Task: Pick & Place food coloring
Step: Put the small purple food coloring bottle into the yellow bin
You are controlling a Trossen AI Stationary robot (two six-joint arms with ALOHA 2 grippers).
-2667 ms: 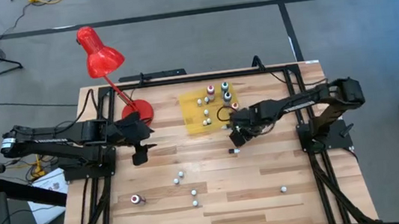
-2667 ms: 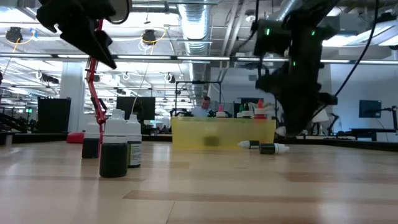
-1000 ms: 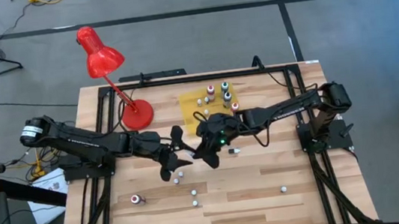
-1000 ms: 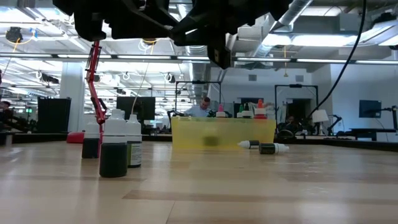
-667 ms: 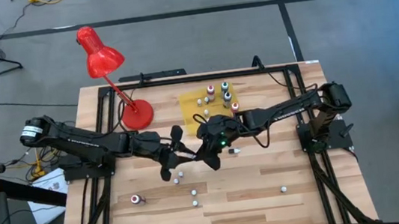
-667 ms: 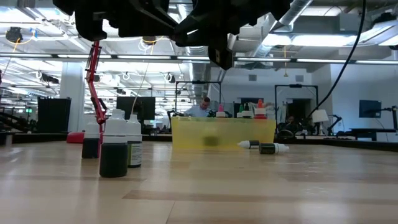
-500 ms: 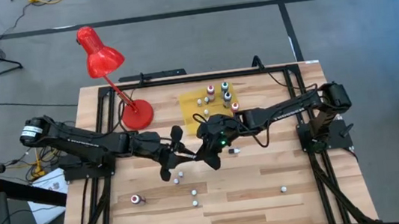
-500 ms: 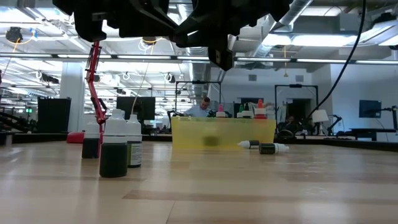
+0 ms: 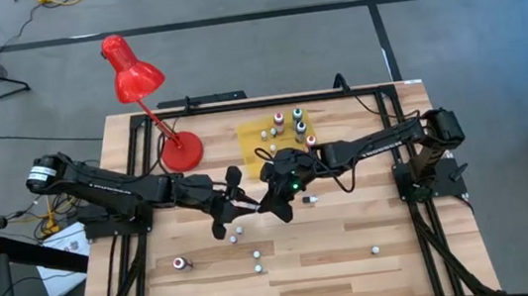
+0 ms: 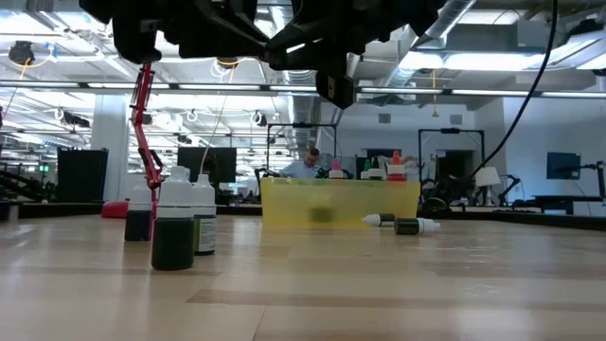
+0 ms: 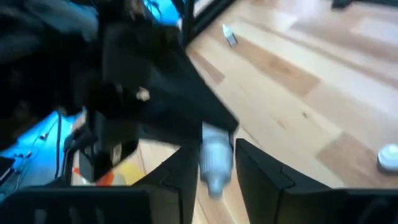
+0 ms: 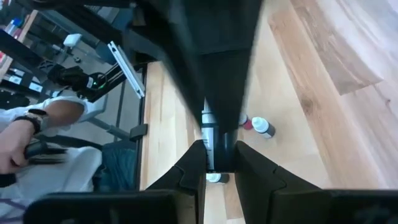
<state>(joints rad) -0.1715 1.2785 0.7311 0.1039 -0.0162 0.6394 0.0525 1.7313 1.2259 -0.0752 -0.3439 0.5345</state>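
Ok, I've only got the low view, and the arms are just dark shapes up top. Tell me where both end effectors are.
Observer: In the high view, the left end effector and the right end effector are tip to tip over the table's middle, just off the yellow mat.
Operator: Say what's between them.
Observer: The left wrist view shows one small pale bottle between the left fingers.
Operator: Confirm the right side.
Observer: The right wrist view shows the right fingers closed around a bottle too, apparently the same one.
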